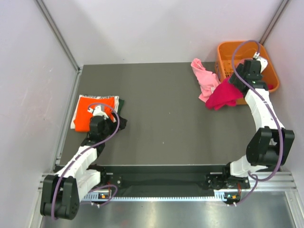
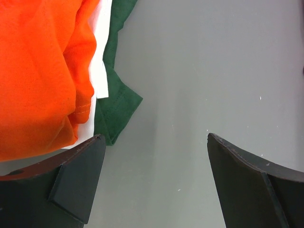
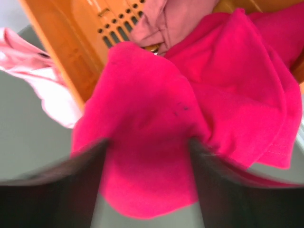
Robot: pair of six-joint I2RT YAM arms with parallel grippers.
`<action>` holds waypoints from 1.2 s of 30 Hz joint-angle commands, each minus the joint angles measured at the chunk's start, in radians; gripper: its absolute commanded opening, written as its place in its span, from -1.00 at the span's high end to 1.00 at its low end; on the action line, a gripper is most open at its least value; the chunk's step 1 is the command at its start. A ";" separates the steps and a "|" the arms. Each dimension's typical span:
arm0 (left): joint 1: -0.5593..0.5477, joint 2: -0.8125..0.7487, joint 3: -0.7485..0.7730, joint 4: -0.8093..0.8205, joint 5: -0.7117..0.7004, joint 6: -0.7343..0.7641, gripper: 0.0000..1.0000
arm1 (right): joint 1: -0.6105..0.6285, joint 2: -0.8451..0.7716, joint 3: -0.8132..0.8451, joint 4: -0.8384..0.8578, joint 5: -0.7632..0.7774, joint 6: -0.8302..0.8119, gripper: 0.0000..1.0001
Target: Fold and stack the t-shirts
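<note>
A folded bright orange t-shirt (image 1: 92, 107) (image 2: 38, 71) tops a stack at the table's left, with a white one (image 2: 99, 61) and a dark green one (image 2: 116, 95) showing under it. My left gripper (image 1: 97, 110) (image 2: 156, 142) hovers open at the stack's right edge, holding nothing. At the far right a magenta t-shirt (image 1: 223, 95) (image 3: 156, 95) spills from the orange basket (image 1: 228, 50) onto the table. My right gripper (image 1: 237, 80) (image 3: 147, 142) is closing astride a bulge of this shirt, fingers touching the cloth; that view is blurred. A light pink t-shirt (image 1: 204, 78) (image 3: 42, 90) lies crumpled beside the basket.
A dusty pink garment (image 3: 156, 23) lies inside the basket (image 3: 61, 47), which sits in the far right corner against the wall. Pale walls enclose the dark table (image 1: 166, 123) on three sides.
</note>
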State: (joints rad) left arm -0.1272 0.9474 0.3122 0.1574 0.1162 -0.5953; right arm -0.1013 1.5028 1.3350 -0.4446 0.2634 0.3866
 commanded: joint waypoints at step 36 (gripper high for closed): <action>-0.008 -0.002 0.018 0.057 0.005 0.020 -0.83 | -0.077 0.212 0.668 -0.112 -0.179 -0.040 -0.83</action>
State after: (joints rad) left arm -0.1310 0.9474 0.3122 0.1577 0.1162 -0.5919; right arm -0.2180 1.7943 2.1105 -0.5598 0.1829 0.4088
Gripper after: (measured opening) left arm 0.917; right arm 0.935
